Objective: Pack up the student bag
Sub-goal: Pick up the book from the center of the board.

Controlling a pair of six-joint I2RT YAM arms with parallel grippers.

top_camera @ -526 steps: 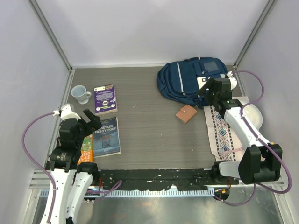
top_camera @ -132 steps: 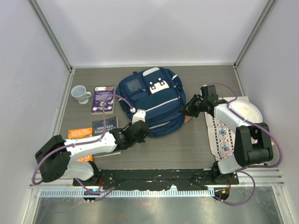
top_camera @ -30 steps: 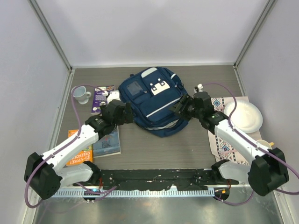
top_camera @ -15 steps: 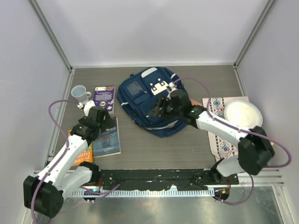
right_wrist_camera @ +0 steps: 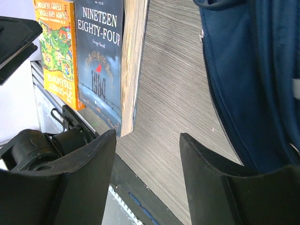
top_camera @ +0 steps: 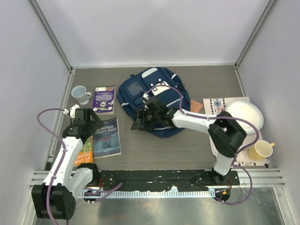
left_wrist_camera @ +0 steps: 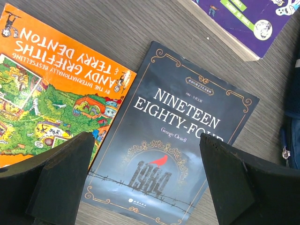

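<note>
Both gaping, right pincer [top_camera: 138, 123] beside student bag [top_camera: 132, 97], left pincer [top_camera: 96, 123] well apart.

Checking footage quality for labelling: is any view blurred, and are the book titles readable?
Left wrist: sharp; the Nineteen Eighty-Four book reads clearly. Right wrist: same title legible, seen obliquely. Top external: even light, no glare on the student bag.

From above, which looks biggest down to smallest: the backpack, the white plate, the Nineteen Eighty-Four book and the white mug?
1. the backpack, by far the biggest
2. the plate and the book: they look too alike to rank
3. the mug, the smallest
</note>
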